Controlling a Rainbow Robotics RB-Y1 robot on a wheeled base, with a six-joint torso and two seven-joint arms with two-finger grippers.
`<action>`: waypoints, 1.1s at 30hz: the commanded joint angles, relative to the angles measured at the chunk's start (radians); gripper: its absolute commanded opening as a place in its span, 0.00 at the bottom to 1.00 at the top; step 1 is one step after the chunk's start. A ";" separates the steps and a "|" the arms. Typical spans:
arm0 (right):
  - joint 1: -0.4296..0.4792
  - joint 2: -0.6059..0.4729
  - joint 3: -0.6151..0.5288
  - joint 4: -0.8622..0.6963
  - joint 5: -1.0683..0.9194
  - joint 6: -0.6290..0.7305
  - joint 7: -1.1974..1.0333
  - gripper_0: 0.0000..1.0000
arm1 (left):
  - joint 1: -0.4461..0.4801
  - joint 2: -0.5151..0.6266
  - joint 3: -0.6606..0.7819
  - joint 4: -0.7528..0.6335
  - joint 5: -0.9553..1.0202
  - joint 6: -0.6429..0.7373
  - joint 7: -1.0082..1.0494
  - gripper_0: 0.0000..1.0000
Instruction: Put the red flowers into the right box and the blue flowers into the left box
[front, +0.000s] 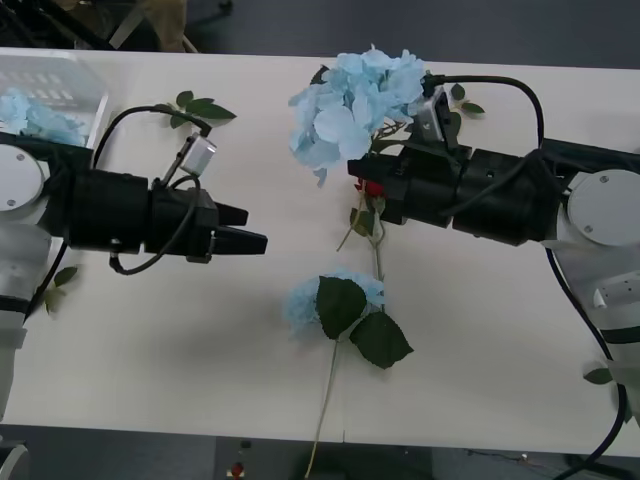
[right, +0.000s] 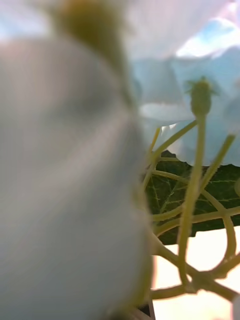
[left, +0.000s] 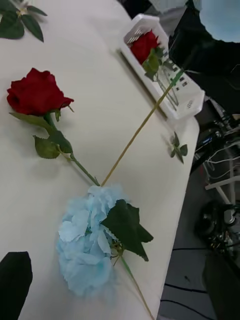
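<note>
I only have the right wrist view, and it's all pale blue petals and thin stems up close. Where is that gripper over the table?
Observer: In the front view the right gripper is near the middle of the table, its tip under a big blue flower head.
Operator: Any red flowers still out?
Observer: Yes. One red rose lies on the table, beside the right gripper.
Operator: Anything in the right box yet?
Observer: The right box at the table's edge already holds a second rose.
Operator: And the left arm?
Observer: The left gripper hovers open over bare table, holding nothing.
</note>
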 joint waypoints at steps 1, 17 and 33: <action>-0.015 -0.003 0.007 0.000 -0.029 0.003 0.082 0.00 | -0.021 0.024 -0.017 0.065 0.067 -0.030 -0.224 1.00; -0.038 0.000 0.044 0.006 -0.029 -0.003 0.077 0.00 | -0.094 0.012 -0.330 0.207 0.288 -0.467 -0.499 1.00; -0.050 0.009 0.058 0.026 -0.029 -0.006 0.076 0.00 | -0.141 -0.030 -0.431 0.208 0.286 -0.648 -0.499 0.34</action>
